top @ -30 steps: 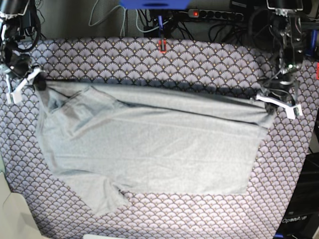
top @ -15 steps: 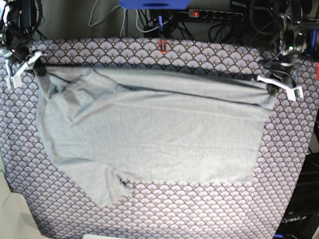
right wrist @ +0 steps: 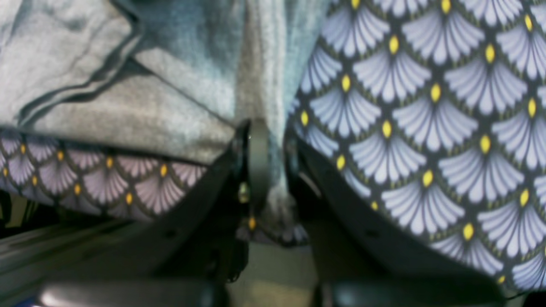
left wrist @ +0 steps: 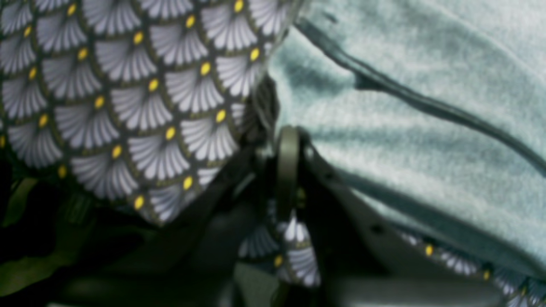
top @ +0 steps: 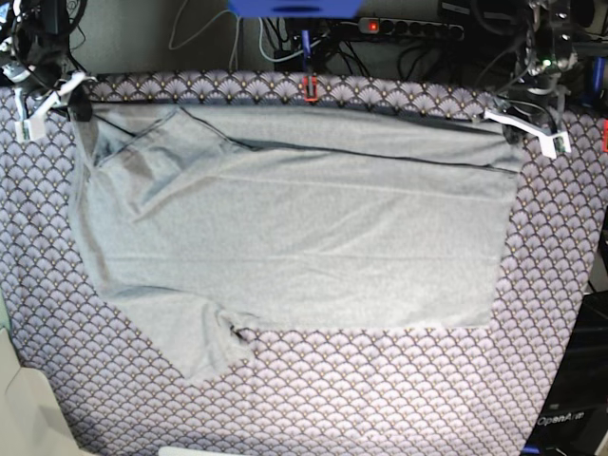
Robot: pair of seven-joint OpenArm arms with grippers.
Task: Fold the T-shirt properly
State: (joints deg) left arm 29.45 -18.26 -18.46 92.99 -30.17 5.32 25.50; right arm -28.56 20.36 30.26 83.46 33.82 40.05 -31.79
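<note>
Purple tablecloth (top: 380, 399) with little fan shapes covers the whole table, and the grey T-shirt (top: 304, 237) lies spread across it with its far edge held up. At the far edge, the left gripper (top: 524, 131) pinches one top corner of the T-shirt. The right gripper (top: 47, 106) pinches the other top corner tight.

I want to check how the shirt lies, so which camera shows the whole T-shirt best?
The base view: the T-shirt is spread across the tablecloth with all its edges and one sleeve visible. The left wrist view shows only a blurred corner of fabric by the left tool; the right wrist view shows a pinched fold at the right tool.
</note>
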